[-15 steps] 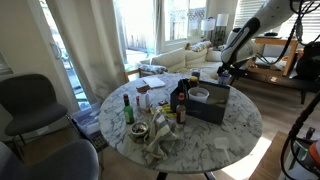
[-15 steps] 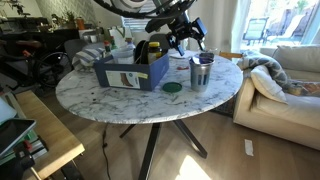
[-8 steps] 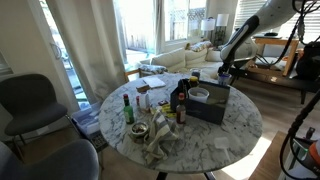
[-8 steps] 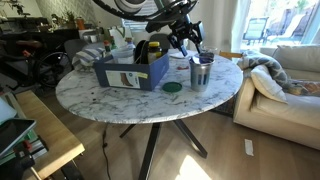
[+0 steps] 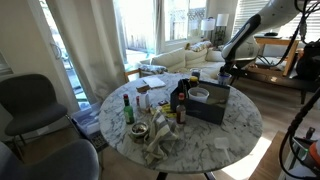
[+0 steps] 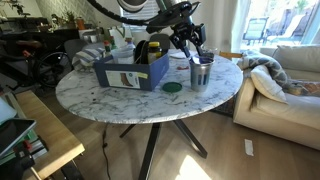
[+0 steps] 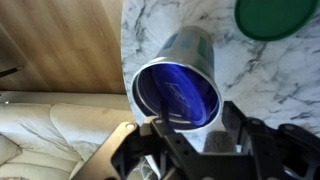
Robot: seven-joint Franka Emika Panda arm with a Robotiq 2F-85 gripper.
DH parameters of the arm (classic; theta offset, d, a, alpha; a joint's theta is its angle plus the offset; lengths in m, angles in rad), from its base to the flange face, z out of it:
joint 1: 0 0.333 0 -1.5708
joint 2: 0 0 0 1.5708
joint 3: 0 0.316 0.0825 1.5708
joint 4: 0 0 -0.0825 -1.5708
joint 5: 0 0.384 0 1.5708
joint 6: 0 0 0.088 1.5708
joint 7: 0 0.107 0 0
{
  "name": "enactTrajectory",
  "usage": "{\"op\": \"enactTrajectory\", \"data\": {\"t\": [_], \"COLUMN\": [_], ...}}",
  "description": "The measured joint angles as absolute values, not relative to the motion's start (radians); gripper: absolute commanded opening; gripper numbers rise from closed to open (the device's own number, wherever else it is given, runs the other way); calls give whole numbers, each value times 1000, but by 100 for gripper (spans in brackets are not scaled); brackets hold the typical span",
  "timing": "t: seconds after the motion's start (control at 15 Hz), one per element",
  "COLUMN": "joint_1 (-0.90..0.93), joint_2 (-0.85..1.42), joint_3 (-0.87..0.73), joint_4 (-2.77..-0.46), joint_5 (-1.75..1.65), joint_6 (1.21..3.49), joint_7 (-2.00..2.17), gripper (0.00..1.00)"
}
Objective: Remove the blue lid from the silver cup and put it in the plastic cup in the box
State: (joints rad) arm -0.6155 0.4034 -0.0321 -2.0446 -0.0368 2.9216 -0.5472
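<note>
Grasp step: gripper (image 7: 182, 128) jaws straddle small round blue lid (image 7: 178, 92) in silver metal cup (image 7: 190, 45); clamped or not, unclear. Next: pinch, lift.

The blue lid (image 7: 180, 93) sits in the silver cup (image 7: 192, 45). The table (image 7: 265, 85) under the cup is white with grey lines.

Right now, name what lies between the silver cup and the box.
A flat green disc lies on the table between the silver cup and the box, seen in an exterior view.
</note>
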Motion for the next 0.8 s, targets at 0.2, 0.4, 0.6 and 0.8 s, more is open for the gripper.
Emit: {"op": "enactTrajectory", "data": {"t": [0.2, 0.4, 0.6, 0.8], "joint_1": [-640, -667, -691, -725], "joint_2": [410, 420, 428, 429], "joint_3": [0, 27, 45, 78], "joint_4": [-2043, -2040, -2039, -2037], "joint_5": [-6, 19, 32, 58], "joint_6": [2922, 2922, 2922, 2922], "joint_7": [-565, -587, -599, -625], "gripper": [58, 57, 56, 60]}}
